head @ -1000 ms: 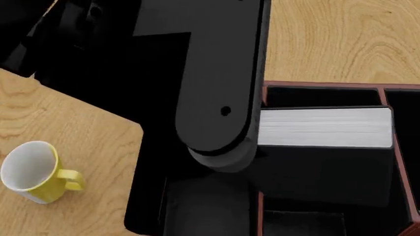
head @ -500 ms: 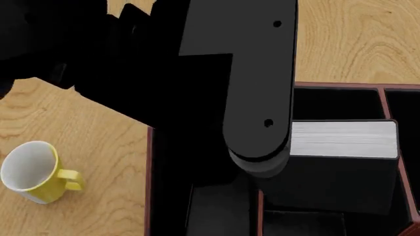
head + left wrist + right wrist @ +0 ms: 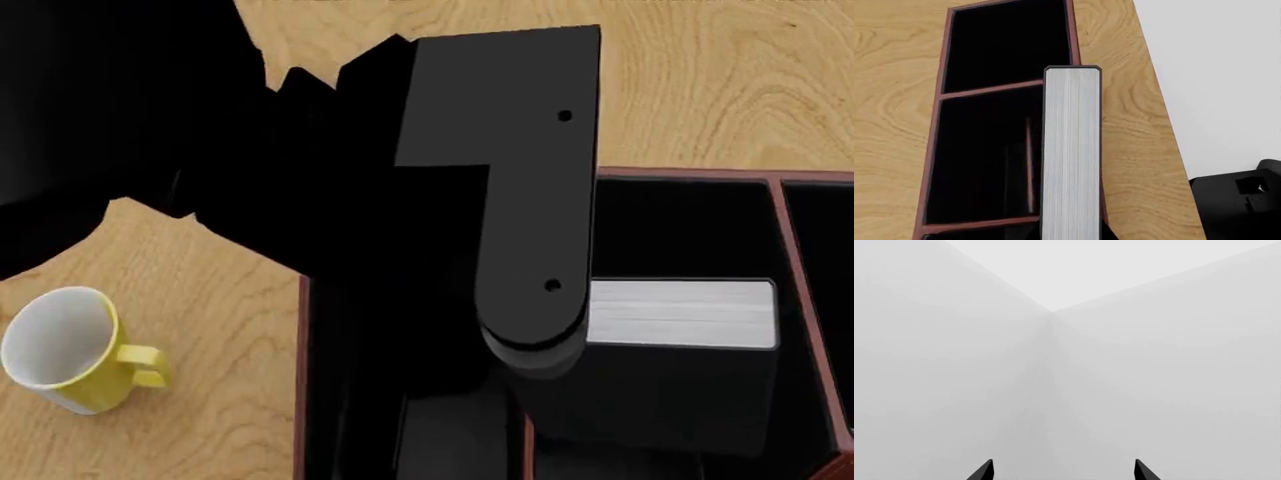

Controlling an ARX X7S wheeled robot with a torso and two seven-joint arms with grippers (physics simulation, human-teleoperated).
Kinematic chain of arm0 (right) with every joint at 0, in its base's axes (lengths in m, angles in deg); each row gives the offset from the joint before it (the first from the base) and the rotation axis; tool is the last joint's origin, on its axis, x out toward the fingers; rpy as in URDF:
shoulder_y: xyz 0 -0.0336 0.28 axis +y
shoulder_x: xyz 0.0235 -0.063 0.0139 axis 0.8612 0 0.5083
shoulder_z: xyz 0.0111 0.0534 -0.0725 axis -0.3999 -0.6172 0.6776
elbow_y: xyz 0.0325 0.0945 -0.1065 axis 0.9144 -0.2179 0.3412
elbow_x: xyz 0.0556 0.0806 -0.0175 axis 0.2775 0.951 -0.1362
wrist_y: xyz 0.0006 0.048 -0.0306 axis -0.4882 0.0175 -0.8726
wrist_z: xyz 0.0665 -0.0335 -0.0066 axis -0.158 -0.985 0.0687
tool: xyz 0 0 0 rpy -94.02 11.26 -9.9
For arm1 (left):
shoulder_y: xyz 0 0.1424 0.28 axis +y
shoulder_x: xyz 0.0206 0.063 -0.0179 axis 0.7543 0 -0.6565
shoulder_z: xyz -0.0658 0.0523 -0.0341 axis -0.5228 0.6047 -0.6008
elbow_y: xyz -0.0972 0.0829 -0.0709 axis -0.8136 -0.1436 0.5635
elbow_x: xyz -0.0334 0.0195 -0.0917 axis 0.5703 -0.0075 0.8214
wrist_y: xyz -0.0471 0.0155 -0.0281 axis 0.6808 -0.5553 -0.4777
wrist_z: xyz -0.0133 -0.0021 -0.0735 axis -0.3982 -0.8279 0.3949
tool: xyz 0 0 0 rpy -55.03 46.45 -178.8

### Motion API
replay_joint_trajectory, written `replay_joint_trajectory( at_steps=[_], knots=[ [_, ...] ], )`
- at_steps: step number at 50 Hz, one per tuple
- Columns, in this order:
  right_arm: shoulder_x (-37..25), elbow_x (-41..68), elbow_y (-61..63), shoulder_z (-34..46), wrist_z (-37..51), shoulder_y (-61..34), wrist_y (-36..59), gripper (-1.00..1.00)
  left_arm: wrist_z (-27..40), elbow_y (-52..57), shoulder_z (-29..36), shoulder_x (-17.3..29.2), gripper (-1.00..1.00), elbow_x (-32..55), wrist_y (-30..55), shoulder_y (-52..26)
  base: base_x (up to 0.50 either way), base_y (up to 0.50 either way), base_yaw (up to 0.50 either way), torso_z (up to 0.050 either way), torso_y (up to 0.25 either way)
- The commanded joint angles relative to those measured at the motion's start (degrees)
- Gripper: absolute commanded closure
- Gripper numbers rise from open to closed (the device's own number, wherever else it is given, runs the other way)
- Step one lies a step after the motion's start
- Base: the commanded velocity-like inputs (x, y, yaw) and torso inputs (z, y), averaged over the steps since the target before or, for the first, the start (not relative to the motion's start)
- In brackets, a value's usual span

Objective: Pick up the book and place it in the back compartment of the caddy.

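Observation:
The black book, white page edges (image 3: 681, 315) up, stands low inside the middle column of the reddish-brown caddy (image 3: 681, 173). A black-lined pocket (image 3: 681, 225) lies open just behind it. My left arm (image 3: 534, 200) reaches over the caddy and hides the gripper there. In the left wrist view the book (image 3: 1071, 150) runs out from my left gripper at the frame's edge, over the caddy's wall (image 3: 939, 115) and crossbar (image 3: 987, 90). The gripper is shut on the book. My right gripper (image 3: 1064, 474) is open and empty, facing blank grey walls.
A yellow-and-white mug (image 3: 60, 350) stands on the wooden table (image 3: 200, 300) left of the caddy. The caddy's long side section (image 3: 821, 280) lies right of the book. The table's edge and part of the robot's black base (image 3: 1241, 200) show in the left wrist view.
The left arm has shifted right and down. The book has sunk lower into the caddy, with its page edges now smaller and nearer in the head view. The mug has not moved.

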Motion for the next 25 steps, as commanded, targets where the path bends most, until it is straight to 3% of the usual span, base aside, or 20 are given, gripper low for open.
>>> replay_joint_trajectory(
  at_steps=[1, 25],
  knots=[
    [0.95, -1.15, 0.0, 1.07, -0.66, 0.01, -0.67, -1.0, 1.35, -1.03, -0.28, -0.3, 1.0, 0.24, -1.33, 1.32, 0.0, 0.0, 0.0, 0.0, 0.01],
    [2.2, -2.61, 0.0, 2.48, -1.57, 0.05, -1.65, -1.0, 2.22, -2.32, 1.63, -1.19, 1.0, -0.34, -4.01, 4.17, 0.0, 0.0, 0.0, 0.0, 0.001]
  ],
)
